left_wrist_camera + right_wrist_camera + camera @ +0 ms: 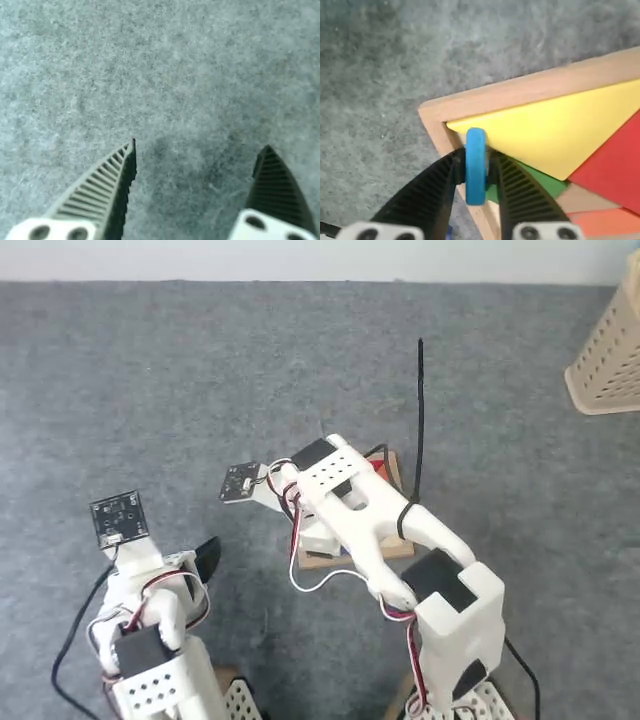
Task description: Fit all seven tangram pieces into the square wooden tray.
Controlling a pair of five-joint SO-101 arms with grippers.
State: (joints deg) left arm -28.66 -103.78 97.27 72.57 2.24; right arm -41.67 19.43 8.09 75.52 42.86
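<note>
Pinching blue pc (pixel 475 172), R claw (pixel 476 159)

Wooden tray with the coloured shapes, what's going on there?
The right arm's hand pinches a blue piece on edge at a corner of the wooden tray, next to a yellow triangle and a red piece already lying inside. The left arm's hand hangs open over the grey carpet.

Grey felt-covered table (pixel 150 390). Square wooden tray (pixel 335 560) lying flat near centre, slightly toward 4 o'clock. Beige perforated basket (pixel 610 350) at 2 o'clock edge, well apart from tray.
</note>
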